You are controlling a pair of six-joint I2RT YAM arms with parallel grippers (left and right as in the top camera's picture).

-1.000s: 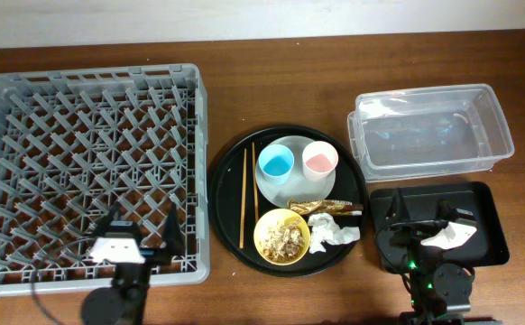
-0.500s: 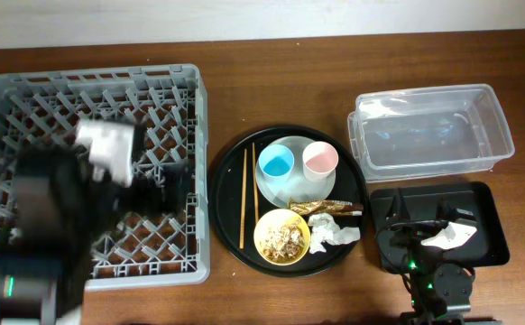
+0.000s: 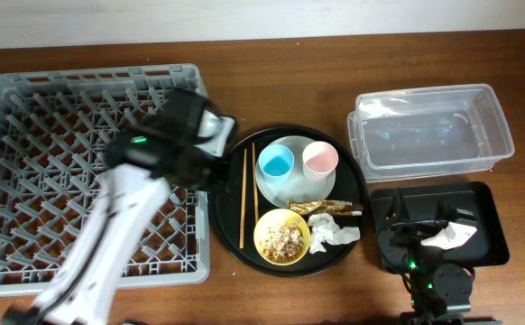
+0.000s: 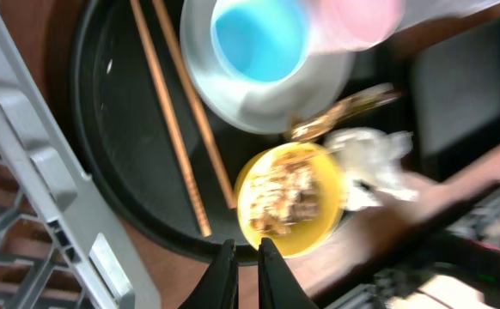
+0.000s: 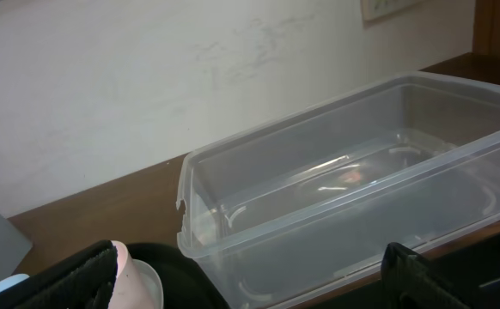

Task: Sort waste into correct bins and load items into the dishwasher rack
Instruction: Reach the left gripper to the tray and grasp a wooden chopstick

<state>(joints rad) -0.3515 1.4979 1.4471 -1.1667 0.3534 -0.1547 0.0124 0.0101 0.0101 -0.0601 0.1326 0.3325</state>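
Note:
On the round black tray [image 3: 231, 226], a pale plate [image 3: 290, 188] carries a light blue cup [image 3: 276, 163] and a pink cup [image 3: 320, 160]. Two chopsticks [image 3: 242, 194] lie to their left. A yellow bowl [image 3: 281, 236] holds food scraps, with the gold wrapper [image 3: 326, 208] and white tissue [image 3: 335, 233] beside it. My left gripper [image 3: 216, 153] hovers between the grey dishwasher rack [image 3: 28, 162] and the round tray. Its jaws [image 4: 241, 257] are shut on nothing, above the tray's rim near the bowl [image 4: 289, 202]. My right gripper [image 3: 420, 217] rests open over the small black tray [image 3: 483, 199], facing the clear tub [image 5: 353, 197].
The clear tub [image 3: 431, 129] stands at the back right with the small black tray just in front of it. The rack fills the left of the table, its right wall [image 4: 35, 172] next to the round tray. Bare wood shows along the back edge.
My left arm has swung across the rack to the round tray's left side, and its jaws have closed. The right arm has stayed still.

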